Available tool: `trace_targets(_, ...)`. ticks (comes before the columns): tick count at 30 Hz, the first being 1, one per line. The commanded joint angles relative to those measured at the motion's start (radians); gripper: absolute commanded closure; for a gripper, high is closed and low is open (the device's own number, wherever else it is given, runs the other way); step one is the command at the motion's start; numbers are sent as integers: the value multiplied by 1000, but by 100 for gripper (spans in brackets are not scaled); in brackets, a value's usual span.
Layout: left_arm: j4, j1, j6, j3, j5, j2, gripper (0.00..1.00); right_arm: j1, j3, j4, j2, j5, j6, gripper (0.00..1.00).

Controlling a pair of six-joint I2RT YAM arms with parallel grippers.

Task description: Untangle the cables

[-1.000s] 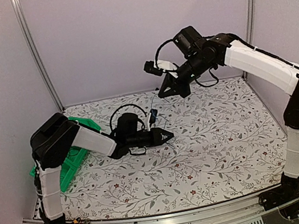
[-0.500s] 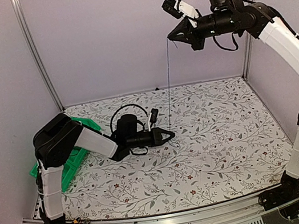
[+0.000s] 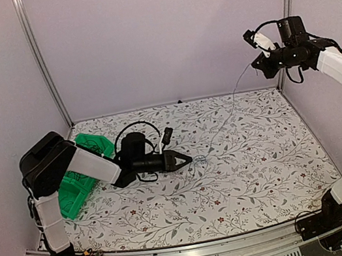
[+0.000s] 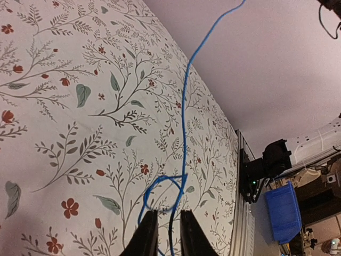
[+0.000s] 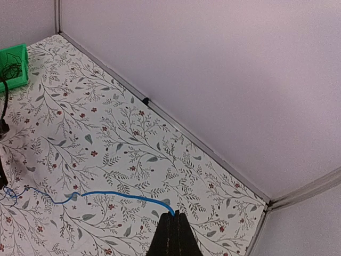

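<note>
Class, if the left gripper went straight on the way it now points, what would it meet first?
The blue cable: its small loop lies right before the left gripper, in line with the gap between its slightly parted jaws. Depth is unclear; they may already touch.

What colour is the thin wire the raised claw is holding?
The wire is bright blue, clearest in the right wrist view.

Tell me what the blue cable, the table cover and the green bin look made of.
Blue cable: probably plastic-sheathed wire with a smooth finish; it is thin and bends in soft curves.
Table cover: printed cloth or vinyl, matte; it shows a flat floral pattern with no glare, and I can't tell which it is.
Green bin: likely moulded plastic; it has uniform colour and stiff walls.
</note>
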Motion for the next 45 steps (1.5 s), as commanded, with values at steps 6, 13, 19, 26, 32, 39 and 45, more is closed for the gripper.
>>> trace_targets(6, -52, 20, 23, -49, 49, -37, 100, -112, -391, 140, -130, 67, 30, 100)
trace_targets(13, -198, 10, 53, 65, 1, 6, 82, -112, -446, 124, -154, 33, 32, 100)
trace_targets(19, -271, -10, 91, 147, -32, 11, 71, -88, -295, -21, -182, -182, 7, 100)
trace_targets(26, -345, -27, 111, 261, -70, 28, 62, 31, -81, -118, -155, -243, 11, 100)
trace_targets(32, -505, -35, 102, 401, -111, 92, 61, 149, -61, -144, -133, -259, -39, 100)
trace_targets(39, -570, -42, 80, 357, -134, 86, 60, 165, -129, -98, -91, -206, 2, 100)
trace_targets(45, -619, -55, 133, 249, -193, -5, 60, 164, -301, -68, -86, -191, 5, 100)
